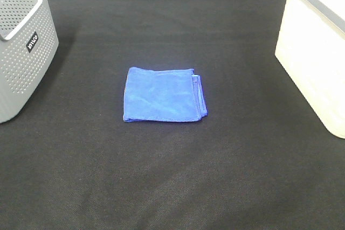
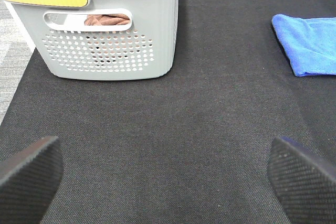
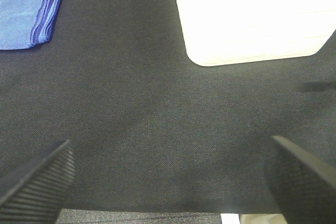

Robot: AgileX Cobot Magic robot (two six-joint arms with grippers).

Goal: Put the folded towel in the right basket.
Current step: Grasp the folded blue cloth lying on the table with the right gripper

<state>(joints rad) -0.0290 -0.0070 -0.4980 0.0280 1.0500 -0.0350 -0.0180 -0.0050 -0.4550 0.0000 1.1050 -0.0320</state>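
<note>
- Far left, grey basket (image 1: 21, 52): stands upright on the black mat (image 1: 172, 187), with perforated walls, a pale rim and a slot handle; holds a brownish cloth (image 2: 107, 20), seen through the slot in the left wrist view.
- Left gripper (image 2: 167, 177): hovers above bare mat, jaws wide apart with nothing between them; faces the grey basket, with the towel off to one side.
- Centre, towel (image 1: 164, 95): lies flat on the mat between the two baskets, well apart from both and from both grippers.
- Runs its long axis left to right across the exterior view, only slightly wider than deep, edges nearly square to the mat.
- Turns its stacked layer edges toward the right basket and a smooth closed fold toward the grey one.
- Looks bright blue and soft, folded to a neat near-square with slightly rounded corners; upper face flat with faint creases.
- Right gripper (image 3: 170, 177): hovers above bare mat, jaws spread wide and gripping nothing; near a rounded corner of the right basket.
- Far right, right basket (image 1: 318, 57): stands on the mat, with plain white walls and a grey rim, cut by the frame edge.
</note>
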